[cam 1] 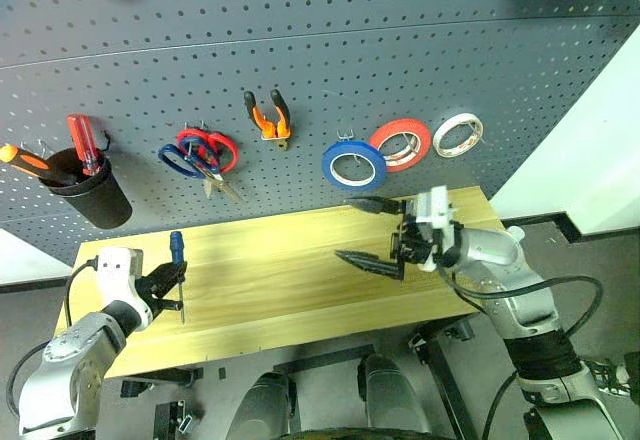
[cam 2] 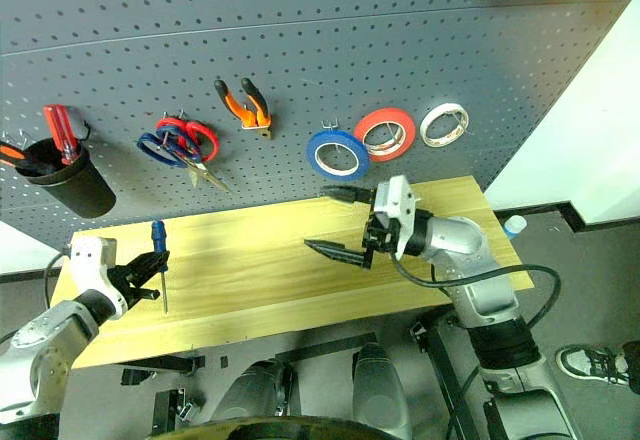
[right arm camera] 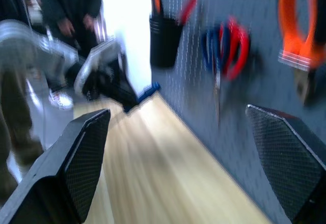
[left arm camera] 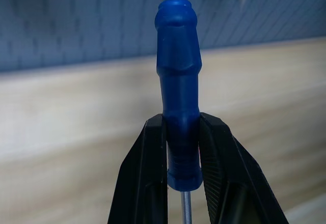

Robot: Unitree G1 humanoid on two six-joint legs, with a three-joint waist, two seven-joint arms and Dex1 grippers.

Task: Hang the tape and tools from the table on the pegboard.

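My left gripper (left arm camera: 182,183) is clamped on the blue-handled screwdriver (left arm camera: 178,81), its ribbed black fingers (left arm camera: 147,183) pinching the lower grooved collar of the smooth moulded plastic handle. The thin steel shaft leaves the handle below the fingers; the rounded cap stands uppermost. The head views show what the wrist view cannot: the tool is upright over the left end of the table (cam 1: 280,270), shaft pointing down.

My right gripper (cam 1: 375,232) is spread wide and carries nothing, its two pointed fingers aimed leftward above the light, grained wood. Its wrist view shows the cross-hatched inner pads (right arm camera: 84,163) and, blurred beyond them, my left gripper with the blue handle.

Farther back, the dark grey perforated pegboard (cam 1: 330,60) holds the flat blue tape (cam 1: 353,164) ring, the red roll (cam 1: 401,144) and the white roll (cam 1: 458,134), the orange-and-black pliers (cam 1: 270,118), the blue-handled scissors (cam 1: 185,160) overlapping the red-handled scissors (cam 1: 215,146), and a black cup (cam 1: 95,195) holding the red screwdriver (cam 1: 82,142) and the orange screwdriver (cam 1: 25,160).
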